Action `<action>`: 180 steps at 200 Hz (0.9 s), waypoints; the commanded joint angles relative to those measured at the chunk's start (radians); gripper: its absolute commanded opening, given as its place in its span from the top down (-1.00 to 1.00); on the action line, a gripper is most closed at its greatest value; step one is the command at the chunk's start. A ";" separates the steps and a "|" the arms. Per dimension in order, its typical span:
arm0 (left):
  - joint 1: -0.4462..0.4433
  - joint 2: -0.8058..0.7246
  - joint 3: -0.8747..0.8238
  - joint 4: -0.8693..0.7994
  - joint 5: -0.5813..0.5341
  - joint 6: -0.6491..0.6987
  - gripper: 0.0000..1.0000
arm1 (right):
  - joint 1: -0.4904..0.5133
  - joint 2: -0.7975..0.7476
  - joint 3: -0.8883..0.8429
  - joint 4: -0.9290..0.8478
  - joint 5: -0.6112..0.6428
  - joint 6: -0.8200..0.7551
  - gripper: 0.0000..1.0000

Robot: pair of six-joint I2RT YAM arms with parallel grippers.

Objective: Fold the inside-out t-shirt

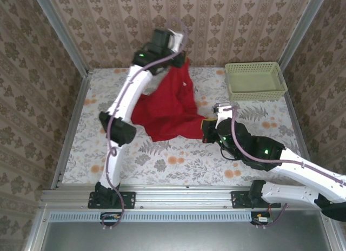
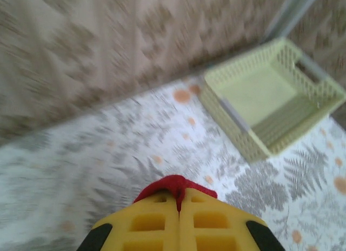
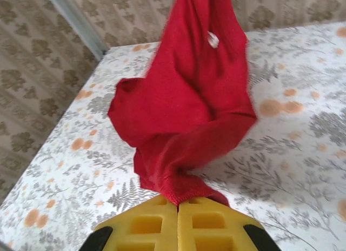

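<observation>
The inside-out t-shirt (image 1: 170,105) is plain red cloth, stretched between both grippers above the floral table. My left gripper (image 1: 181,60) holds its top edge high near the back wall; in the left wrist view a red fold (image 2: 175,185) is pinched between the closed yellow fingers (image 2: 148,224). My right gripper (image 1: 208,124) is shut on a lower hem at the shirt's right side; the right wrist view shows the t-shirt (image 3: 184,99) rising from the yellow fingers (image 3: 208,224), with a small white tag (image 3: 213,40) high up.
A pale green mesh basket (image 1: 254,80) stands at the back right of the table; the same basket (image 2: 270,99) lies past the left gripper. Wallpapered walls and metal posts enclose the table (image 1: 178,162) on three sides.
</observation>
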 commanded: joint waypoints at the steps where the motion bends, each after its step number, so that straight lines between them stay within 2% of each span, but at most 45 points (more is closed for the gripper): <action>1: -0.031 0.071 0.068 0.105 0.101 -0.040 0.78 | -0.025 -0.032 -0.030 0.012 0.024 0.058 1.00; 11: -0.038 0.121 0.091 0.094 0.115 -0.066 0.54 | -0.031 -0.026 -0.025 0.011 0.019 0.057 1.00; 23: -0.041 0.145 0.112 0.034 0.092 -0.081 0.09 | -0.038 -0.015 -0.012 0.002 0.019 0.054 1.00; 37: -0.041 0.118 0.102 -0.093 -0.025 -0.085 -0.28 | -0.047 -0.005 -0.005 -0.001 0.018 0.050 1.00; 52: -0.027 0.046 0.035 -0.236 -0.144 -0.093 -0.50 | -0.062 0.000 0.005 -0.005 0.016 0.048 1.00; 64: -0.011 -0.056 -0.102 -0.298 -0.222 -0.122 -0.57 | -0.072 -0.002 0.011 -0.003 0.016 0.044 1.00; 73: 0.003 -0.166 -0.297 -0.279 -0.267 -0.144 -0.61 | -0.082 -0.004 0.017 -0.003 0.012 0.042 1.00; 88: 0.026 -0.398 -0.669 -0.113 -0.259 -0.172 -0.70 | -0.095 -0.002 0.026 -0.003 0.004 0.039 1.00; 96: 0.037 -0.516 -0.857 -0.009 -0.245 -0.194 -0.81 | -0.100 -0.001 0.030 -0.006 0.002 0.037 1.00; 117: 0.070 -0.727 -1.179 0.099 -0.246 -0.298 -0.88 | -0.108 0.001 0.036 -0.012 0.000 0.039 1.00; 146: 0.076 -0.862 -1.495 0.257 -0.153 -0.407 -0.83 | -0.117 0.002 0.040 -0.039 -0.004 0.044 1.00; 180: 0.050 -0.872 -1.723 0.475 -0.087 -0.558 -0.67 | -0.120 0.000 0.042 -0.045 -0.004 0.060 1.00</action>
